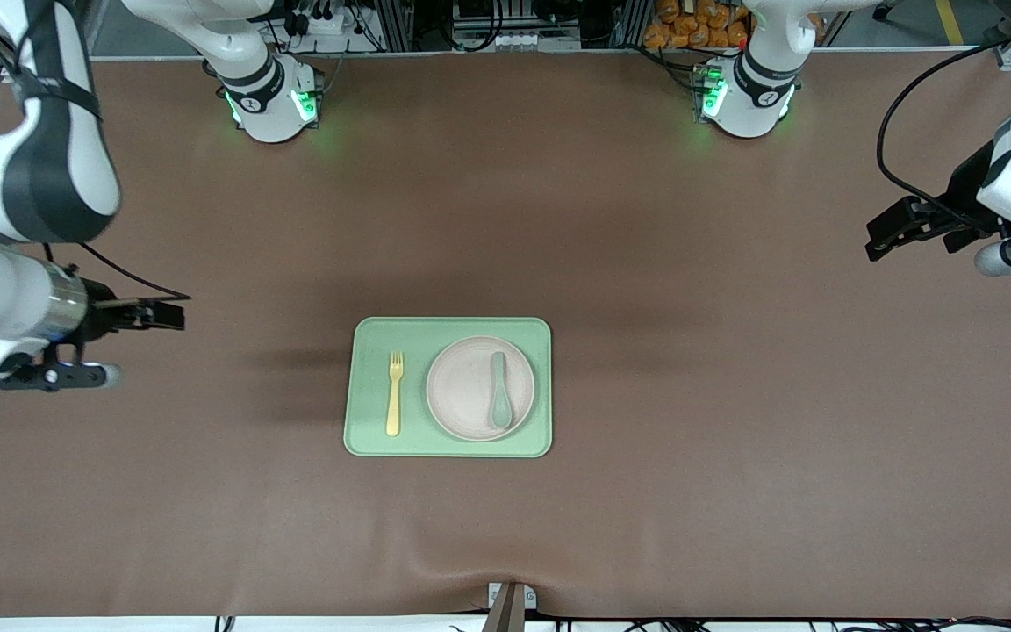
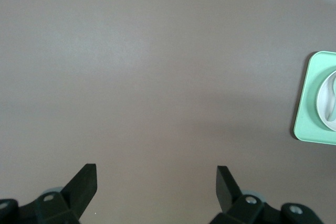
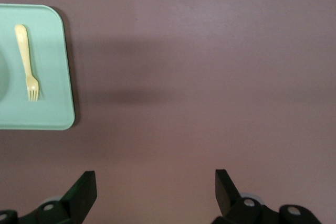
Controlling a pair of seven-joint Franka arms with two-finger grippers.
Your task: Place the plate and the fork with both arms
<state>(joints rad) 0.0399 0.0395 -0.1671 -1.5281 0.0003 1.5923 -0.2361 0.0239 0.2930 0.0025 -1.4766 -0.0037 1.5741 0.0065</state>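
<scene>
You have the left arm waiting well apart from the work and the right arm drawing away from it: the left gripper (image 1: 878, 239) hangs over bare table at the left arm's end and the right gripper (image 1: 174, 313) at the right arm's end, each with jaws spread wide and holding nothing. The tray (image 1: 365, 439) holds 2 items directly, the fork (image 1: 395, 393) lying flat beside the plate (image 1: 463, 391) toward the right arm's end, and 1 spoon (image 1: 499, 400) rests in the plate. Your likely faults are the spoon sliding off if the plate tips on lifting, and the thin fork slipping from the jaws because it lies flat on the tray.
</scene>
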